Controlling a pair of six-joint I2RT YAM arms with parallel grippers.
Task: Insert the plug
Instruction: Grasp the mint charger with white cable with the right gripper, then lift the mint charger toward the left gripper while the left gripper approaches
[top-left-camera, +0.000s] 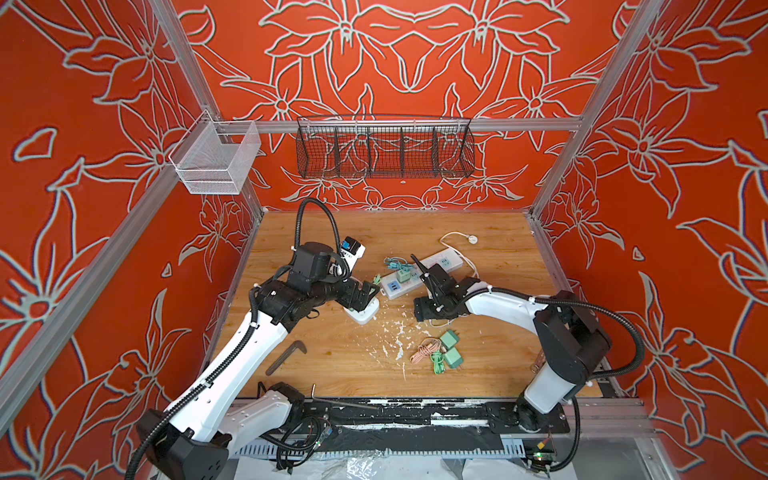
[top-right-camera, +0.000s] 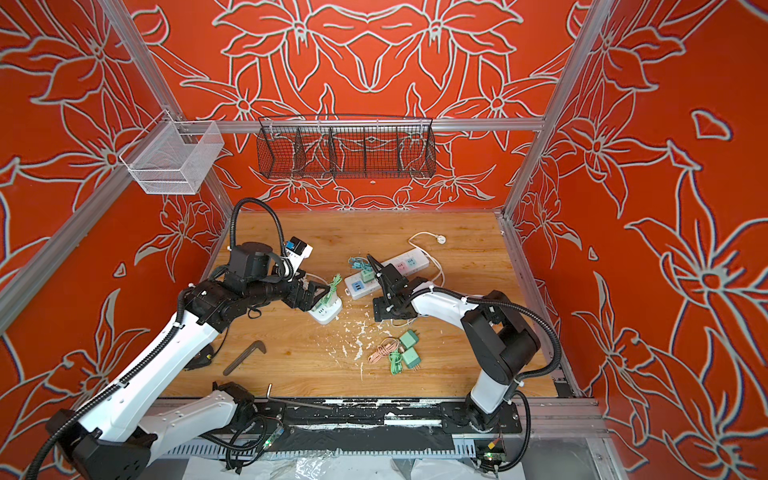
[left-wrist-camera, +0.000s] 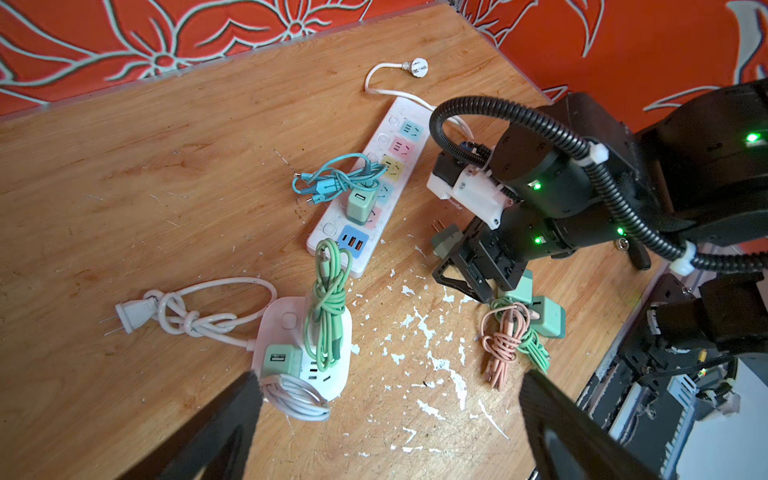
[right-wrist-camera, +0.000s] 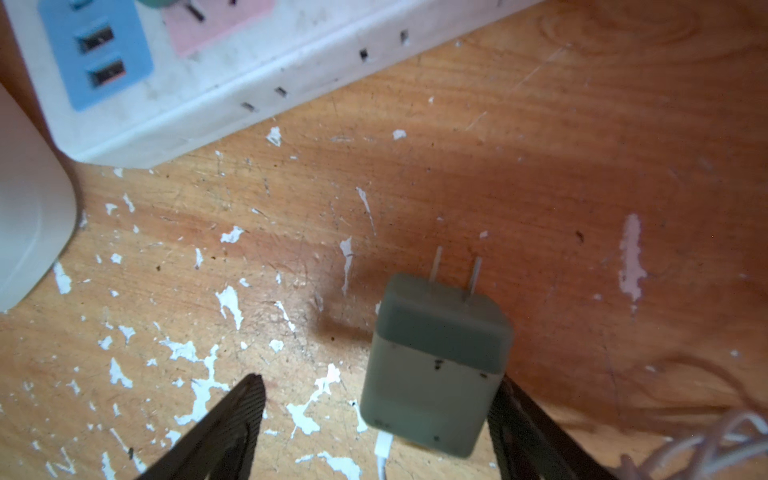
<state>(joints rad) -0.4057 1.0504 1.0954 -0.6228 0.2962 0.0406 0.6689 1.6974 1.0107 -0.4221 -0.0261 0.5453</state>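
Beside the strip (top-left-camera: 419, 270), near its blue USB end, my right gripper (right-wrist-camera: 379, 382) brackets the green plug (right-wrist-camera: 436, 365) with its fingers spread. The plug lies against one finger (right-wrist-camera: 532, 436), with a clear gap to the other. Prongs point roughly toward the strip and stop short of it. The plug rests on the table (right-wrist-camera: 582, 166). Both top views hide the plug under the gripper. The right wrist view shows the strip blurred and cut off at the frame edge. My left gripper (left-wrist-camera: 390, 376) hovers spread wide over the white socket block (left-wrist-camera: 282, 320), holding nothing. Only its fingertips show, and one overlaps the block's near corner.
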